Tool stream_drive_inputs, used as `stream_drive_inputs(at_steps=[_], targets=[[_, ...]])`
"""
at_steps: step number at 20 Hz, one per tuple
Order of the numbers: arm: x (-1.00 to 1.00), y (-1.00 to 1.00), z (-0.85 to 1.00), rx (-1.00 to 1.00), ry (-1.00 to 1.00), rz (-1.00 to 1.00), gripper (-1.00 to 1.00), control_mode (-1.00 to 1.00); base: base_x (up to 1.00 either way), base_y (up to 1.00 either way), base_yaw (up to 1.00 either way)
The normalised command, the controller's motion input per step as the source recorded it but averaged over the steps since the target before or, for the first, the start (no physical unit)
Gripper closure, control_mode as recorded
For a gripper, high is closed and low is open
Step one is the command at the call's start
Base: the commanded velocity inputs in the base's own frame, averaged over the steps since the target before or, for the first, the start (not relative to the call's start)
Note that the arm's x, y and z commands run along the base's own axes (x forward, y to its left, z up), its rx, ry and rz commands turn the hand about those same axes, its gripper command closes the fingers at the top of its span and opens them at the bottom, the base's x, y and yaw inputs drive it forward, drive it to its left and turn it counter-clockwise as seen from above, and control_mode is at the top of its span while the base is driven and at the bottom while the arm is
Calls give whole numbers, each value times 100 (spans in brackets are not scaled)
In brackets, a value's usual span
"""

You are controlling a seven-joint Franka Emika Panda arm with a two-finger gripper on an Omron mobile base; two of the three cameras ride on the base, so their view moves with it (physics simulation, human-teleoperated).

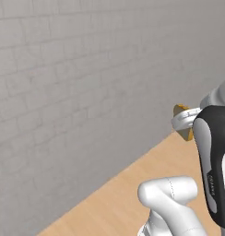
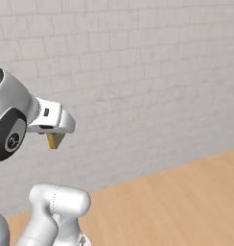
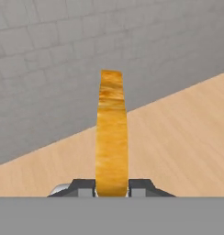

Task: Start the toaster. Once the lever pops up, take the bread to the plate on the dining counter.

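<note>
gripper [image 3: 112,188] is clamped tight on the bread [image 3: 112,133], slice standing edge-on between the fingertips; it's up in the air over a light wood floor [image 2: 186,197], grey brick wall [image 2: 138,72] behind

Ahead of the gripper [image 3: 112,189], past the bread [image 3: 111,133] clamped edge-on between its 2 fingers, a grey brick wall [image 3: 54,55] closes the way. Below and in front, the bare light-wood floor [image 3: 178,137] leaves open room.
</note>
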Motion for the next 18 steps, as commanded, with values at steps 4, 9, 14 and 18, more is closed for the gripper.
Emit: stream_drive_inputs(at_steps=[4,9,14,18], targets=[[0,0,0,0,0,0,100,100,61,0,-64],[0,0,0,0,0,0,100,100,64,0,-63],[0,0,0,0,0,0,100,100,85,0,-54],[0,0,0,0,0,0,100,100,100,0,-43]])
